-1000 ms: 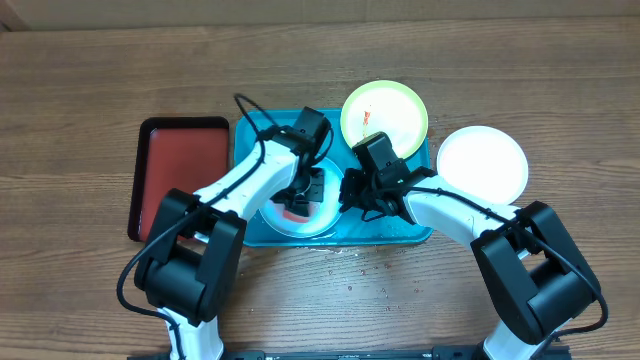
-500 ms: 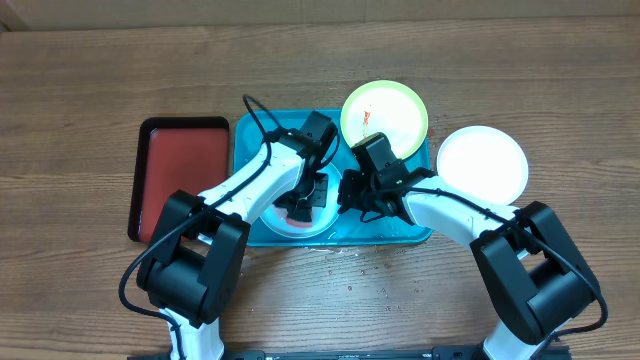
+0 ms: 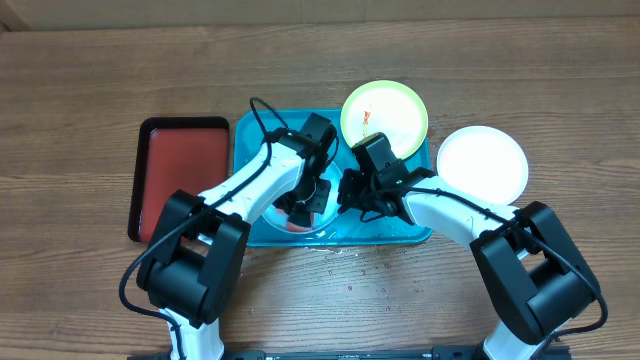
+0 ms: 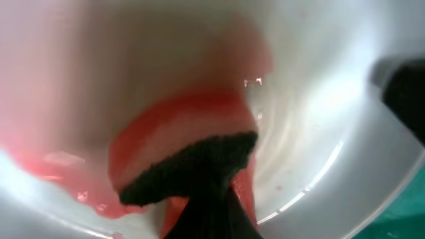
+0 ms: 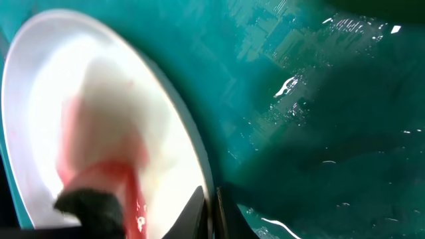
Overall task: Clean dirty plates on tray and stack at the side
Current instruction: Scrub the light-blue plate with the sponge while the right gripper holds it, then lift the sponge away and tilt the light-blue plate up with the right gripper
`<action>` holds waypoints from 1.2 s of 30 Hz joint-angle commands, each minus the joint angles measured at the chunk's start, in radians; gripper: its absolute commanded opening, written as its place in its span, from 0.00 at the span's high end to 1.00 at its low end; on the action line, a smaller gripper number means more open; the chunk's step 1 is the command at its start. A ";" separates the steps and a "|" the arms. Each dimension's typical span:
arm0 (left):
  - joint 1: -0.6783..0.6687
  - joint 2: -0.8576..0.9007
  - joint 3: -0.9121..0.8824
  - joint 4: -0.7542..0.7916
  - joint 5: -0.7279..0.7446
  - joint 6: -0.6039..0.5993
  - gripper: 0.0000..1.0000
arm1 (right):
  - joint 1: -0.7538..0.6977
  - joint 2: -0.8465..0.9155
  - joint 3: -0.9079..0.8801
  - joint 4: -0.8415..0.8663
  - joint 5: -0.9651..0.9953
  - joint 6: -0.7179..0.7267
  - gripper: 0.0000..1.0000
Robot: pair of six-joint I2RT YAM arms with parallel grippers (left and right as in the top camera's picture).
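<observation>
Overhead: wood-grain table (image 3: 80, 100), glossy wet turquoise tray (image 3: 242, 140). Inside it, left gripper (image 3: 303, 208) is clamped on a dark sponge (image 4: 192, 166) against a round white plate (image 5: 99, 86); right gripper (image 5: 211, 207) pinches the plate's rim.

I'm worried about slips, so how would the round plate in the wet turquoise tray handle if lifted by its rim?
Probably slippery: the round white plastic plate and rectangular turquoise plastic tray glisten wet. Likely stiff and light: its thin rim shows no bend where the right fingers pinch it.

Red tray (image 3: 181, 165), blk rim — wood table (image 3: 80, 60)
</observation>
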 commanded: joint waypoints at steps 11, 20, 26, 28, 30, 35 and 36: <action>0.000 0.013 -0.016 0.221 -0.344 0.659 0.96 | -0.005 0.010 0.002 0.006 0.010 0.012 0.95; 0.006 0.013 -0.016 0.277 -0.344 0.598 0.96 | -0.005 0.010 0.002 0.002 0.011 0.012 0.95; 0.005 0.013 -0.016 0.094 -0.343 0.143 0.96 | -0.005 0.010 0.002 0.003 0.011 0.012 0.95; 0.005 0.013 -0.016 0.035 -0.333 0.008 0.96 | -0.005 0.010 0.002 0.003 0.011 0.012 0.95; 0.004 0.012 -0.016 -0.010 -0.298 -0.082 0.96 | -0.005 0.010 0.002 0.003 0.008 0.012 0.96; 0.005 0.006 0.020 -0.074 -0.322 -0.121 0.96 | -0.005 0.010 0.005 0.015 -0.028 0.012 0.96; 0.008 0.002 0.041 -0.080 -0.320 -0.143 0.96 | -0.005 0.010 0.005 0.014 -0.031 0.012 0.96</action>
